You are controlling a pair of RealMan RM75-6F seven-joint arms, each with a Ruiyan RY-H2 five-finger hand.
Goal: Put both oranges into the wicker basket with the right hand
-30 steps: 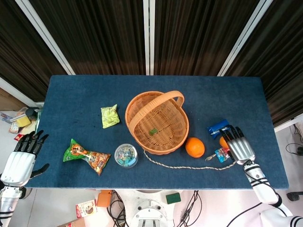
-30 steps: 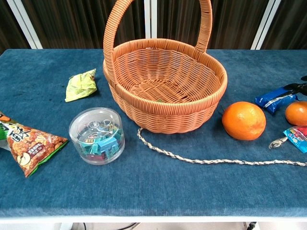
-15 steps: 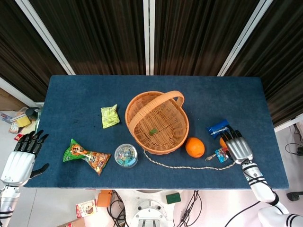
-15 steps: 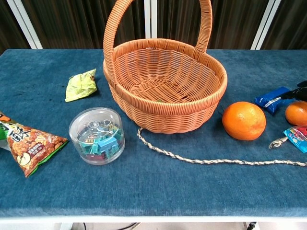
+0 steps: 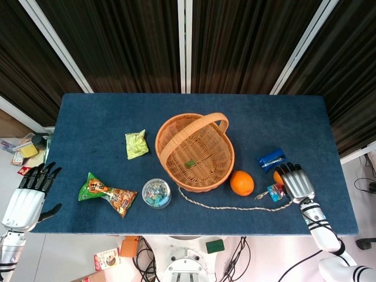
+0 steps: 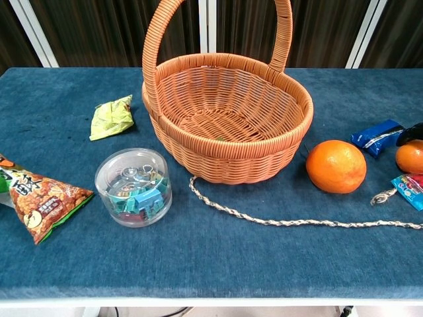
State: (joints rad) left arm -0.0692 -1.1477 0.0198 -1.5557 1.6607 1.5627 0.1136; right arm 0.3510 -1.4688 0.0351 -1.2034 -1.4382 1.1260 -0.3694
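Observation:
The wicker basket [image 5: 194, 150] [image 6: 225, 125] stands mid-table, with only a small green scrap inside. A large orange [image 5: 241, 183] [image 6: 336, 166] lies on the cloth just right of the basket. A smaller orange [image 5: 277, 176] [image 6: 411, 157] lies further right, half hidden in the head view by my right hand [image 5: 296, 183]. That hand hovers over it with its fingers bent down and apart. One dark fingertip [image 6: 413, 132] shows at the small orange's top in the chest view. The orange still rests on the table. My left hand [image 5: 26, 200] hangs open off the table's left edge.
A blue packet [image 5: 271, 158] and a small candy wrapper [image 5: 274, 191] lie beside the small orange. A braided cord [image 6: 291, 221] runs along the front. A clear tub of clips [image 6: 133, 186], a snack bag [image 5: 107, 195] and a green packet [image 5: 136, 144] lie left of the basket.
My right hand has drawn slightly back off the blue packet and its fingers have bent down over the small orange. Both oranges and the left hand stay put.

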